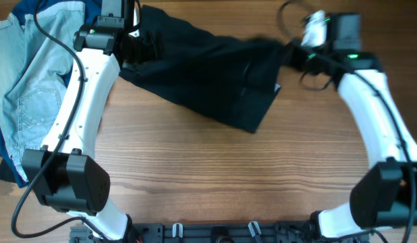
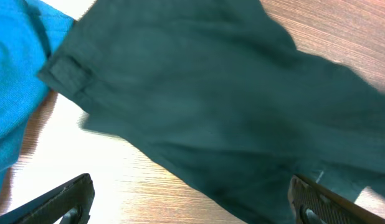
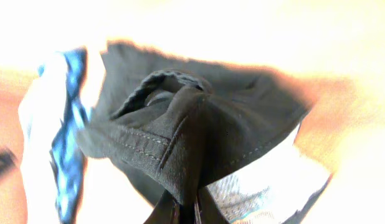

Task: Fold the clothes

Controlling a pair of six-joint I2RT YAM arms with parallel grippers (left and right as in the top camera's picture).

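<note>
A dark garment (image 1: 215, 74) lies spread across the far middle of the wooden table. My right gripper (image 1: 295, 52) is shut on its right edge and lifts it; in the right wrist view the fabric (image 3: 180, 143) bunches up between the jaws (image 3: 194, 211). My left gripper (image 1: 146, 47) is open over the garment's left end, holding nothing. In the left wrist view the garment (image 2: 230, 106) covers about half the frame, with both fingers wide apart (image 2: 192, 202) above the wood and cloth.
A pile of light blue jeans (image 1: 30, 81) and blue clothes lies at the far left, partly under the left arm. It also shows as blue cloth in the left wrist view (image 2: 15, 81). Bare wood table (image 1: 229, 175) lies in front.
</note>
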